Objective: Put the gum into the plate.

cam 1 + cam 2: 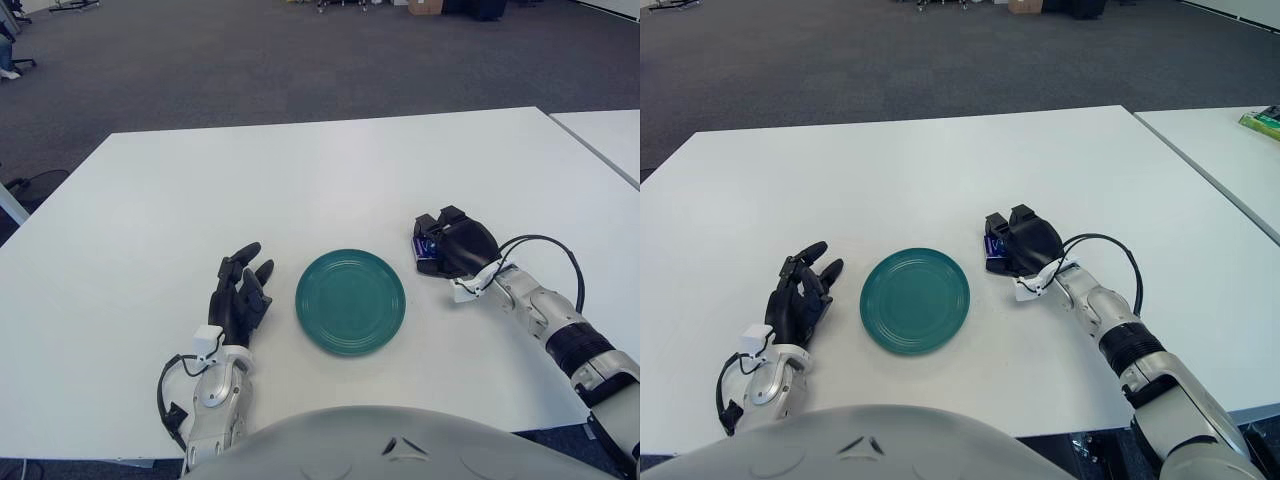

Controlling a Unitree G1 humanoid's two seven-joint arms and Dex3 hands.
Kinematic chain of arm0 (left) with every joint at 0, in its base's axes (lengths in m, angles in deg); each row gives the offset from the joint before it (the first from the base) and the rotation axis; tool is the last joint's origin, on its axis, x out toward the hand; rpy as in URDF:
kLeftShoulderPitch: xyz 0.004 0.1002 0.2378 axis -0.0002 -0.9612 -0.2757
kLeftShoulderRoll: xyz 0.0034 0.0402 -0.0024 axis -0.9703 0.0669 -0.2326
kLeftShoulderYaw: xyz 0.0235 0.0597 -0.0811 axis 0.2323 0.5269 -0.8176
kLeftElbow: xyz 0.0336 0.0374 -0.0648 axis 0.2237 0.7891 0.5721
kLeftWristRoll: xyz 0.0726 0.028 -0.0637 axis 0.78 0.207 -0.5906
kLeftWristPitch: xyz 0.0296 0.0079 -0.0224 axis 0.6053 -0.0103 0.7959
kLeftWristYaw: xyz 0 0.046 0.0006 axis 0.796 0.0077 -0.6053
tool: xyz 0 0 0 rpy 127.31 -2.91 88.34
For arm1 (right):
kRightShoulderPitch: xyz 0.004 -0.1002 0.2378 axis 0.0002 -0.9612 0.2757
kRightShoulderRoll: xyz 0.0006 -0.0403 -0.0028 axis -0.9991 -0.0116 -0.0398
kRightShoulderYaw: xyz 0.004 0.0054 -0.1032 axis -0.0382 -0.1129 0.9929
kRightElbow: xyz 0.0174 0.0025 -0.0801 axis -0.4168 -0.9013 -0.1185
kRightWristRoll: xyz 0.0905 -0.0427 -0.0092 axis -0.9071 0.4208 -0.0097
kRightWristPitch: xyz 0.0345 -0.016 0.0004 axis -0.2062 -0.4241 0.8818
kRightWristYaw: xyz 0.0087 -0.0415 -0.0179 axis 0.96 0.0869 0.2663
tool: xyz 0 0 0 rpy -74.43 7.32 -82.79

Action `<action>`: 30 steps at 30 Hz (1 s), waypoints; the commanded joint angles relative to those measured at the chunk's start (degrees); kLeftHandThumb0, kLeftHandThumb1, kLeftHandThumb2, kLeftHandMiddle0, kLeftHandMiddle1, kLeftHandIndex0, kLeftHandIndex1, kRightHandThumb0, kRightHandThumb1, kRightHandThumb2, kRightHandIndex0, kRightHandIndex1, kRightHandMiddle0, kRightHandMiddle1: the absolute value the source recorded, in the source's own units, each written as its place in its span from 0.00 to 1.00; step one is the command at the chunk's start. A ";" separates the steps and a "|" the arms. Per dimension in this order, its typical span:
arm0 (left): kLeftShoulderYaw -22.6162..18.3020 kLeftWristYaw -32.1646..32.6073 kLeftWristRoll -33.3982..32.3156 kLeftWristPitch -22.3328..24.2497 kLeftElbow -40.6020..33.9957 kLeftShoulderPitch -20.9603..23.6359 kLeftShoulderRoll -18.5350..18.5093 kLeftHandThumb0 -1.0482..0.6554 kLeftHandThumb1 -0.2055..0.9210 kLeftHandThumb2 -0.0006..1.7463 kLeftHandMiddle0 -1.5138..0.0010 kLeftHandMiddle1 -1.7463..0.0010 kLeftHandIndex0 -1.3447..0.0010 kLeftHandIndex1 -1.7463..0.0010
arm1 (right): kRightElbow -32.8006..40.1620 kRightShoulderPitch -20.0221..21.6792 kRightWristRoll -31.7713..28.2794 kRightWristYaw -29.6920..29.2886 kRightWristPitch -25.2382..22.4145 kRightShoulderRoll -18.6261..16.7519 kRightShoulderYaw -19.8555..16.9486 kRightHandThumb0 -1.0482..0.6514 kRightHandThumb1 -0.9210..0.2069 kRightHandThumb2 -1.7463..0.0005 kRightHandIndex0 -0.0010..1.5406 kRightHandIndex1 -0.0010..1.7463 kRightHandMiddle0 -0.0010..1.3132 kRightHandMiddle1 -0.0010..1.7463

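Blue gum (428, 251) sits clamped under the curled fingers of the right robot hand (452, 246), low over the tabletop (300, 170) just right of the plate (350, 301). Left robot hand (240, 293) lies left of the plate, fingers apart.

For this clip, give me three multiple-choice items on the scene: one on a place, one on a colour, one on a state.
1. Where does the gum show relative to the plate?
A. In its centre
B. To its right, off the rim
C. To its left

2. What colour is the plate?
A. White
B. Red
C. Teal green

3. What is the right hand doing?
A. Curled over the gum
B. Spread flat, holding nothing
C. Gripping the plate's rim

Answers: 1 B, the blue pack sits under the hand beside the plate. 2 C, it shows teal on the white table. 3 A, its fingers wrap the pack; the left hand shows idle left of the plate.
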 commanded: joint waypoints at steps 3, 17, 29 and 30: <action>-0.31 -0.48 -0.86 0.50 0.32 0.47 -0.02 0.16 1.00 0.53 0.66 0.81 0.86 0.41 | -2.07 -5.67 -0.07 4.97 1.03 1.59 2.60 0.33 0.00 0.67 0.52 1.00 0.44 1.00; -0.03 -0.61 -0.99 0.84 -0.03 0.58 -0.39 0.16 1.00 0.53 0.66 0.81 0.86 0.42 | 5.55 -8.39 -3.68 7.43 1.13 2.96 0.20 0.39 0.21 0.52 0.57 1.00 0.27 1.00; -0.16 -0.80 -1.28 1.10 0.08 0.86 -0.67 0.17 1.00 0.54 0.66 0.82 0.86 0.43 | 21.98 -3.99 -9.49 23.26 -3.97 3.00 -6.29 0.39 0.20 0.52 0.56 1.00 0.26 1.00; -0.11 -0.88 -1.30 1.22 0.04 0.85 -0.75 0.17 1.00 0.54 0.66 0.82 0.86 0.43 | 23.44 -4.11 -9.85 23.50 -4.20 2.58 -6.99 0.39 0.21 0.51 0.56 1.00 0.27 1.00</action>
